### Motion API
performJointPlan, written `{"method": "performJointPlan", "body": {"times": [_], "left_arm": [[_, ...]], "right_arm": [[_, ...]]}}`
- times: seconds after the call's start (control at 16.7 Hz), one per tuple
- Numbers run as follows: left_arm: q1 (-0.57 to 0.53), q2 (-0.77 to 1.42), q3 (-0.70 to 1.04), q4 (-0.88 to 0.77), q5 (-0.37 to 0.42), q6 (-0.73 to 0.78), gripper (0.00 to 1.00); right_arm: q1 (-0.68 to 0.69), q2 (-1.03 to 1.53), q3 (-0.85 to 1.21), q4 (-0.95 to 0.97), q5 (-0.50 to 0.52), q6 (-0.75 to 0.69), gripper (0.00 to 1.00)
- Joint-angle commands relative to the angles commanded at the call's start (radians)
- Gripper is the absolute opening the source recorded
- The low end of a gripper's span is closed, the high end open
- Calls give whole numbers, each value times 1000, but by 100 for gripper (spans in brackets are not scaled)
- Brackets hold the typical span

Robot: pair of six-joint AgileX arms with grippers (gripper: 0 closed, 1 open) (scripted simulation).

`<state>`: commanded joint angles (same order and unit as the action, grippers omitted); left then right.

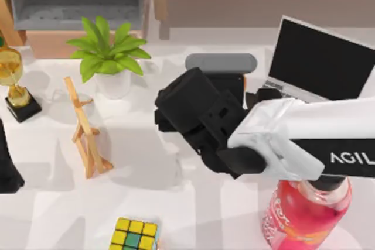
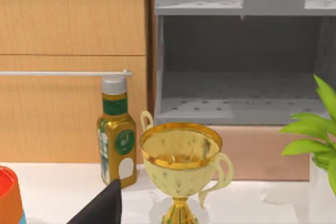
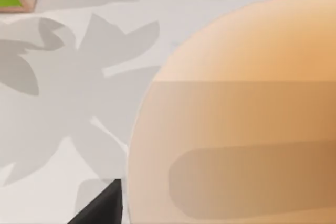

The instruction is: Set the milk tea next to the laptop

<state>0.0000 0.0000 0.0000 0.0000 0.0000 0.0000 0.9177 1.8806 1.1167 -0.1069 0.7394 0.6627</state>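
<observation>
The milk tea [image 3: 236,129] looms peach-orange right beside my right gripper's one visible fingertip [image 3: 102,207]. From above, only an orange sliver of the cup pokes out behind the right gripper [image 1: 187,109]; the rest is hidden under the black wrist. The gripper stands open, close against the cup at the table's middle. I cannot tell whether the cup sits between the fingers or just beside them. The silver-grey laptop [image 1: 322,57] is open at the back right, its screen black. My left gripper [image 1: 6,168] is parked at the left edge, open.
A potted plant [image 1: 108,54], a gold trophy [image 1: 14,80] and a wooden easel [image 1: 85,130] stand on the left half. A colour cube [image 1: 136,233] lies at the front. A pink-red bottle [image 1: 304,215] stands under my right arm. A green-labelled bottle [image 2: 116,135] stands behind the trophy.
</observation>
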Motion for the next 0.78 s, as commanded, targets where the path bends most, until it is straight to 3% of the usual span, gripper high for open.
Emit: {"method": "performJointPlan", "body": {"times": [0.72,0.78], "left_arm": [[0,0,0,0,0,0,100],[0,0,0,0,0,0,100]], "right_arm": [[0,0,0,0,0,0,2],[0,0,0,0,0,0,0]]}}
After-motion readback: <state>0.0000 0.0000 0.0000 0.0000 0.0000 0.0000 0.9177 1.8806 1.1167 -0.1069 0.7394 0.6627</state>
